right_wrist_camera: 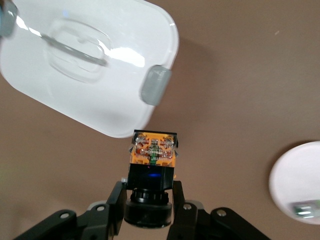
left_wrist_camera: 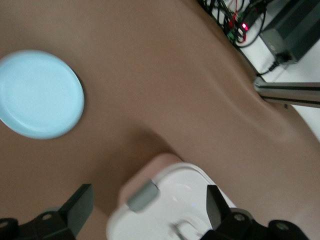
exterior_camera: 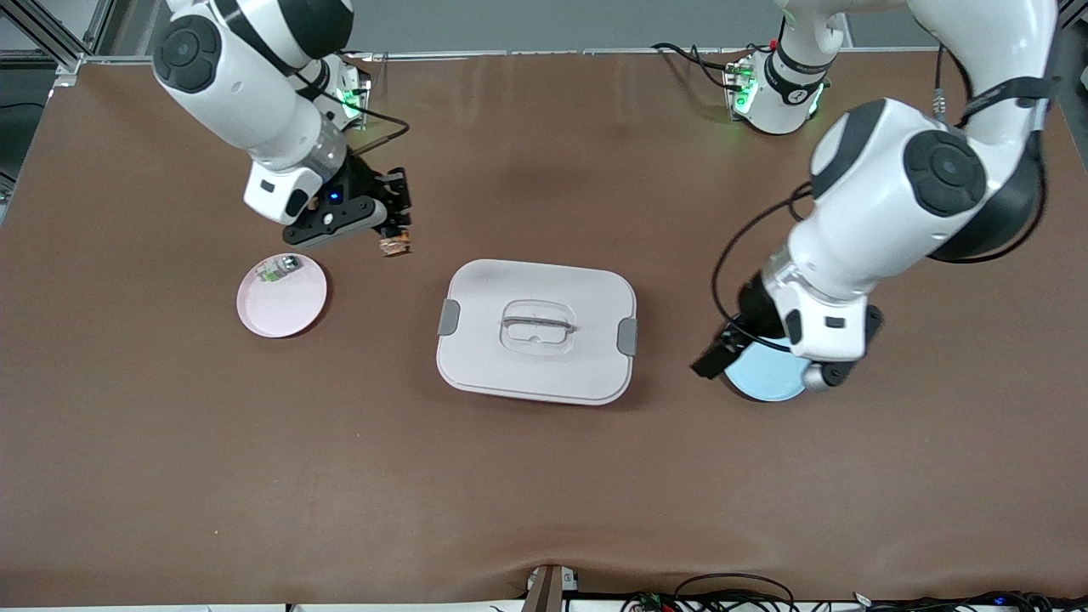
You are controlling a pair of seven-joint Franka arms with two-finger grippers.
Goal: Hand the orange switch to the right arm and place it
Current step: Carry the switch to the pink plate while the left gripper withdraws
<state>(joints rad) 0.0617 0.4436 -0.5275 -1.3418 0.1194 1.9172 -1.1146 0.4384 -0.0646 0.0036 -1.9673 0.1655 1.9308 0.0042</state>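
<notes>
My right gripper [exterior_camera: 398,223] hung over bare table between the pink plate [exterior_camera: 289,306] and the white lidded box [exterior_camera: 537,330], fingers pinched onto the black base of the orange switch [exterior_camera: 395,245]. The right wrist view showed the switch [right_wrist_camera: 153,155] held between the fingertips, its orange terminal face pointing away from my palm.

My worry was the grip. I judged that the switch could twist or slip while I carried it toward a resting place, because it was caught only at its round end (a short purchase for a blocky part). Opening too high over a plate might have let it bounce or roll off the rim. The pink plate already carried a small green-and-white part [exterior_camera: 279,269] near its edge toward my bases, so a careless placement there could have knocked it.

Taking the box as landmark: the pink plate lay toward the right arm's end of the table, the blue plate [exterior_camera: 765,378] toward the left arm's end. My left gripper [left_wrist_camera: 150,212] was moving high above the table between the box and that blue plate with its fingers spread wide and holding nothing. Nothing stood between my right gripper and the pink plate.
</notes>
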